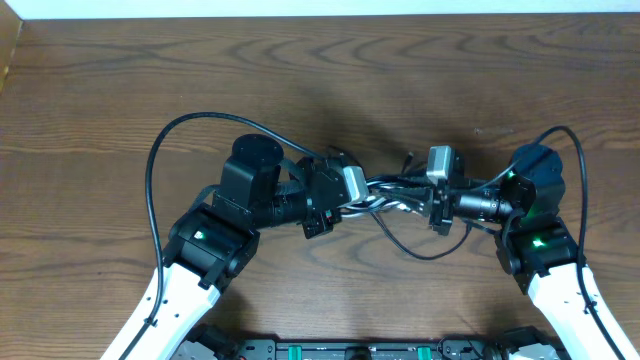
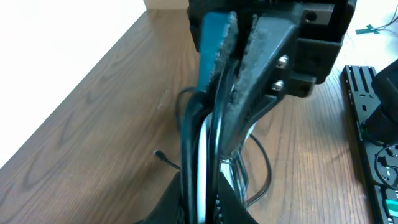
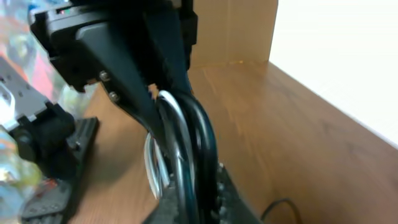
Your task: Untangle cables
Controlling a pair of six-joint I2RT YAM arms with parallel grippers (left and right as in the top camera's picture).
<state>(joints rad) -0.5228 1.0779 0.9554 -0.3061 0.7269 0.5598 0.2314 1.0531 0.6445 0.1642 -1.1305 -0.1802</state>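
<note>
Overhead: thin black-and-white cables point(image 1: 398, 186) in round-cord bundle over wood-grain table point(image 1: 300, 80)

You see the right gripper point(image 2: 219, 106), one finger blue-padded and one grey, closed on the thin black and white cables point(image 2: 202, 146). The strands run down into your left gripper point(image 2: 204, 202), also clamped on them. A loose black loop point(image 2: 266, 177) and a small plug point(image 2: 163, 158) hang above the brown wooden table point(image 2: 93, 124).
</note>
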